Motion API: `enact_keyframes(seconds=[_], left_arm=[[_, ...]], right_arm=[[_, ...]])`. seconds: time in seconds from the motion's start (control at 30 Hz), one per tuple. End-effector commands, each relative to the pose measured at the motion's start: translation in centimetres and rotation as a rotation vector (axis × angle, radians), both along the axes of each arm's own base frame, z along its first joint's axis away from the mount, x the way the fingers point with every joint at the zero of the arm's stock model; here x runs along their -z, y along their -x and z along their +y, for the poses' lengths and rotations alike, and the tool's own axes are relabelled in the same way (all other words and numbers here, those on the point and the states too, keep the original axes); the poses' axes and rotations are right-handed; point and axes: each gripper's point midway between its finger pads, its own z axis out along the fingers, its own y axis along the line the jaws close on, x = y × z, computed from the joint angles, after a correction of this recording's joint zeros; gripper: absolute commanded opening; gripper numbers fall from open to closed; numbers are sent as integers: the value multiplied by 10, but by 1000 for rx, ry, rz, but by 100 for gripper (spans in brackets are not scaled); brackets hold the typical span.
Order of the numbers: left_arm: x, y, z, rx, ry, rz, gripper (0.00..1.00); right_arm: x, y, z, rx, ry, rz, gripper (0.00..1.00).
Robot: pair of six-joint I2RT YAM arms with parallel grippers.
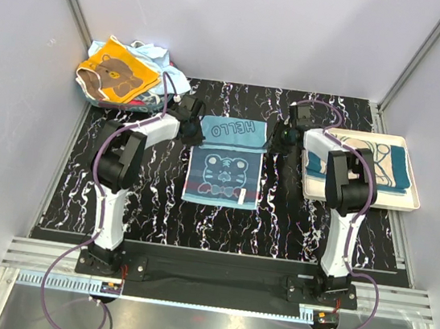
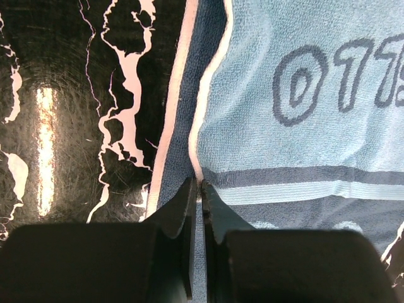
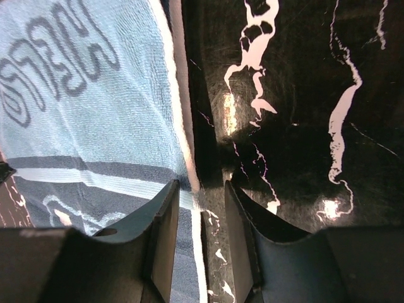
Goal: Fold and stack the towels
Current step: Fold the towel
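Observation:
The light blue "HELLO" tiger towel [image 1: 226, 165] lies in the middle of the black marbled table, its far part folded over so the lettering reads upside down. My left gripper [image 1: 193, 133] is at the towel's left edge by the fold. In the left wrist view the left gripper [image 2: 200, 184] is shut on the white hem of the towel [image 2: 297, 126]. My right gripper [image 1: 286, 137] is at the towel's right edge. In the right wrist view the right gripper [image 3: 202, 186] is open, its jaws astride the hem of the towel [image 3: 82, 113].
A loose pile of towels sits at the back left, topped by the orange-yellow bear towel [image 1: 118, 72] with a light blue one [image 1: 164, 64] behind. A white tray [image 1: 410, 202] at the right holds a folded teal and beige towel [image 1: 371, 160].

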Motion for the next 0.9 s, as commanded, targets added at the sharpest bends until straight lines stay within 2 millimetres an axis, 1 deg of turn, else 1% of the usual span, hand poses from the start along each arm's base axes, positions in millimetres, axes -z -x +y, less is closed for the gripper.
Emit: enact_keyframes(seconds=[0.0,0.07,0.17,0.2,0.3,0.33,0.43,0.5,0.57,0.73,0.77,0.8,0.83,0.87], left_arm=[[-22,-23,-9,8,43,-79,6],[-22,-23,-8,7,43,-79,2],[-24,-23,-9,10,43,-84,0],[-26,-22,-12,24,60,-81,0],[-27,-23,-13,26,63,-82,0],[-28,-23,-13,27,63,-85,0],[-33,-25,-14,29,66,-93,0],[-38,-25,-13,29,69,-97,0],[-45,-26,-12,30,73,-102,0],[-69,-29,-2,10,65,-115,0],[-74,-26,-1,9,64,-114,0],[-78,-26,1,4,66,-121,0],[-80,-24,3,-1,67,-121,0],[-87,-23,4,0,71,-129,0]], right_arm=[[-2,-7,14,-15,-28,-19,42],[-1,-7,15,-12,-32,-19,41],[-2,-8,16,-8,-39,-18,40],[-2,-9,16,-7,-41,-19,39],[-6,-13,18,-2,-52,-26,28],[-7,-13,19,-4,-54,-27,22],[-10,-14,19,1,-57,-28,16],[-14,-14,20,-1,-61,-35,5],[-20,-14,19,1,-63,-43,0],[-41,-14,21,-3,-77,-69,0],[-50,-13,21,-4,-81,-82,0],[-54,-12,20,-5,-83,-87,0],[-64,-11,21,-7,-92,-103,0],[-68,-9,21,-10,-97,-106,0]])
